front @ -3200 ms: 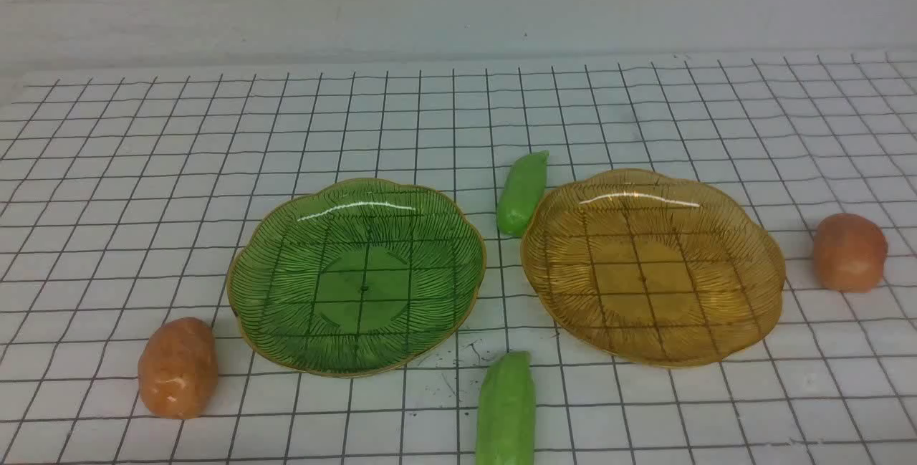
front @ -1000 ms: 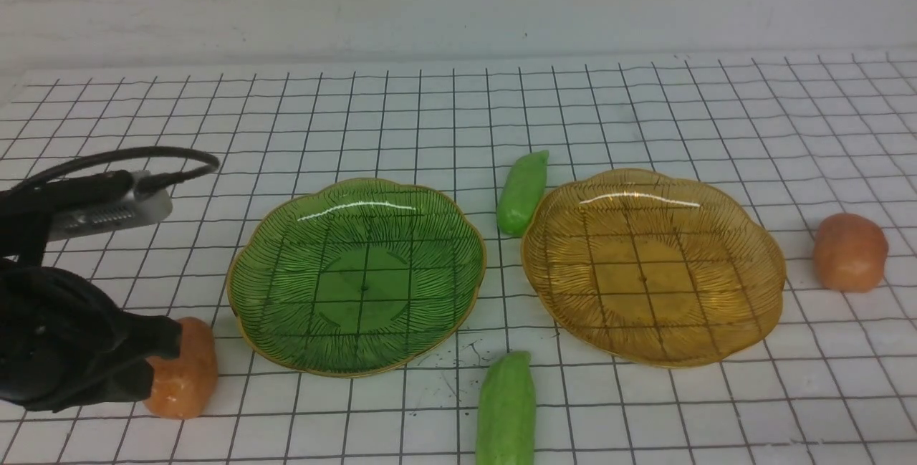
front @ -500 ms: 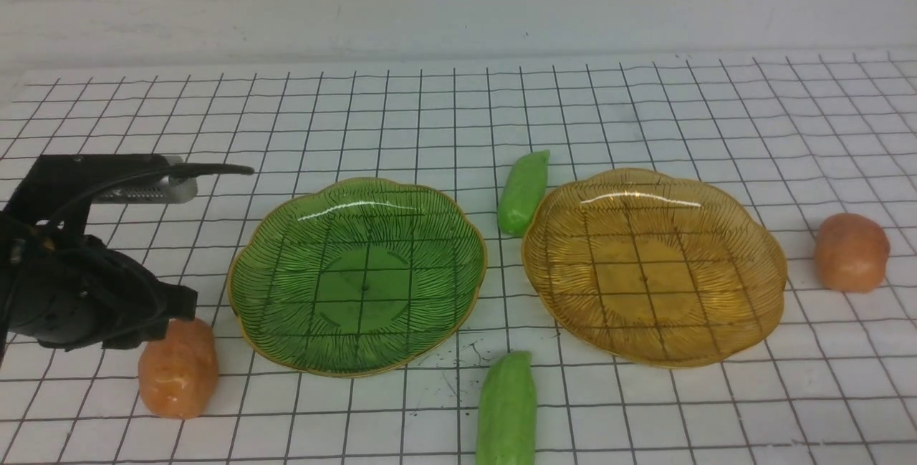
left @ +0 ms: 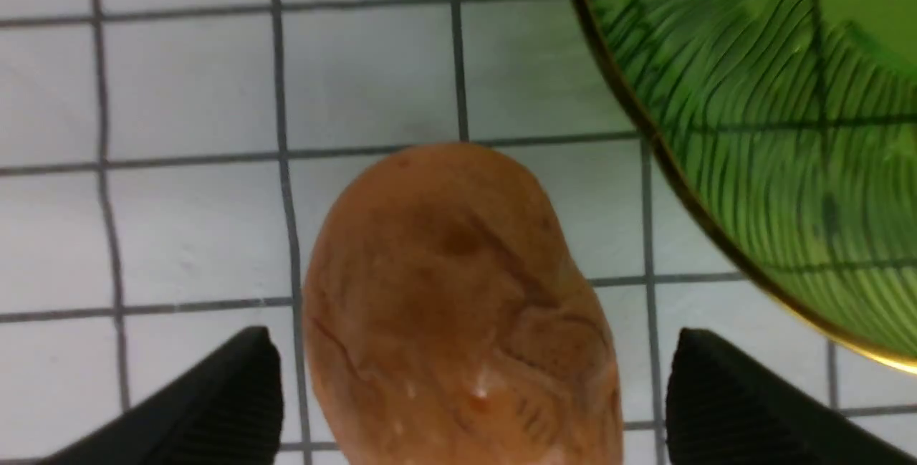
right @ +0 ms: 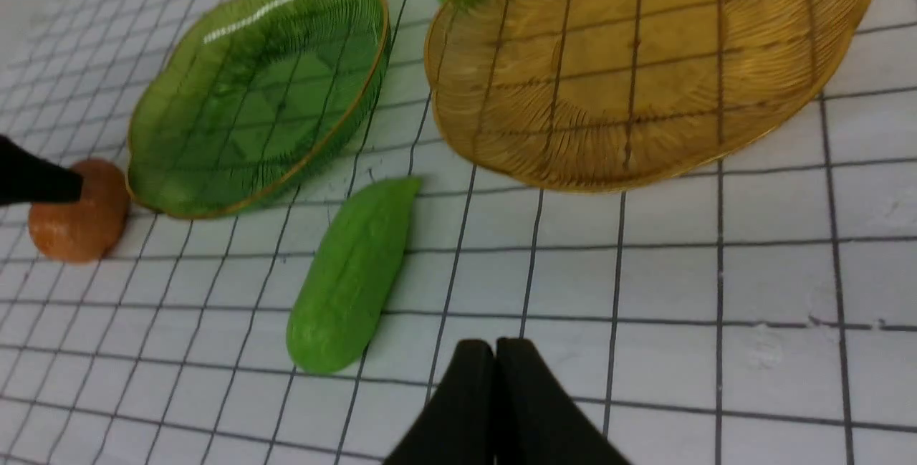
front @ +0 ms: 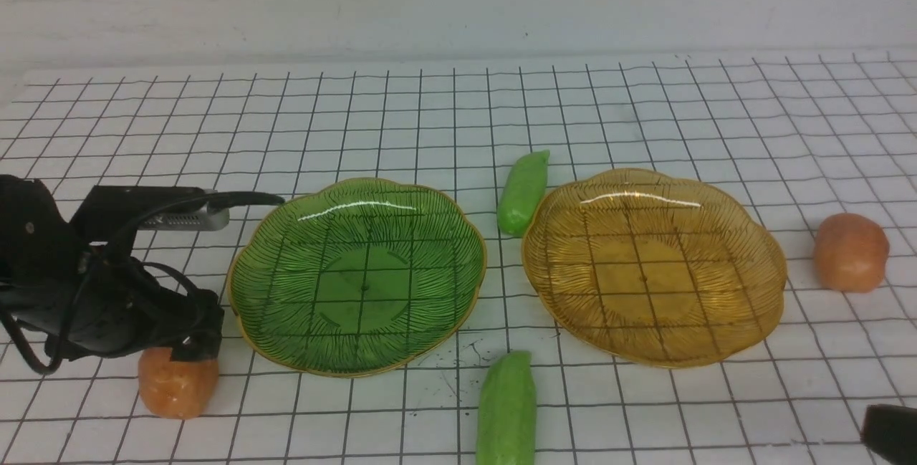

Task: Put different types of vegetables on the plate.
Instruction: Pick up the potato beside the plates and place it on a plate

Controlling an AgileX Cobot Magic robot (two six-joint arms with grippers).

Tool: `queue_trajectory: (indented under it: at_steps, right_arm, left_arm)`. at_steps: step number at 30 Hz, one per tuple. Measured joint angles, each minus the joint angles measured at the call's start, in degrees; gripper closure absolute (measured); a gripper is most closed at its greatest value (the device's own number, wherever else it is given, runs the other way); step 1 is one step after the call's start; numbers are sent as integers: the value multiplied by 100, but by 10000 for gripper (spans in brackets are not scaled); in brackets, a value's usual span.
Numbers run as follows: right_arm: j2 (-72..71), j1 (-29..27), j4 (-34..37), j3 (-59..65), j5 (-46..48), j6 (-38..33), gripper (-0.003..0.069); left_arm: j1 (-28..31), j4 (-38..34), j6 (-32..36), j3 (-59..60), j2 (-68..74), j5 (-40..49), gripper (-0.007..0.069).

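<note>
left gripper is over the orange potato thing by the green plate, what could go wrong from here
1. The glossy, rounded orange-brown toy potato sits between the open jaws of the left gripper. Closing off-centre could squirt it out sideways.
2. The gold rim of the translucent ribbed green plate lies close beside the gripper, so lowering or lifting might nudge or tip the plate.
</note>
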Motion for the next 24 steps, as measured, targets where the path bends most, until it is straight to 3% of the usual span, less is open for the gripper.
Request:
queue_trajectory:
  at_steps: [4, 7, 12, 16, 24]
  right_arm:
    - [344, 87, 132, 0, -117, -26, 673]
    - [603, 113, 267, -4, -149, -46, 673]
    - [719, 120, 322, -4, -149, -46, 673]
    - [719, 120, 335, -4, -111, -50, 673]
    - [719, 120, 214, -9, 60, -151, 673]
  left_arm:
    - [0, -5, 0, 0, 307, -46, 10]
    - [0, -5, 0, -34, 405, -66, 98]
    - [0, -5, 0, -101, 403, 63, 105]
    - [-61, -233, -5, -389, 82, 699, 105]
    - [-1270, -1329, 307, -1437, -465, 961, 105]
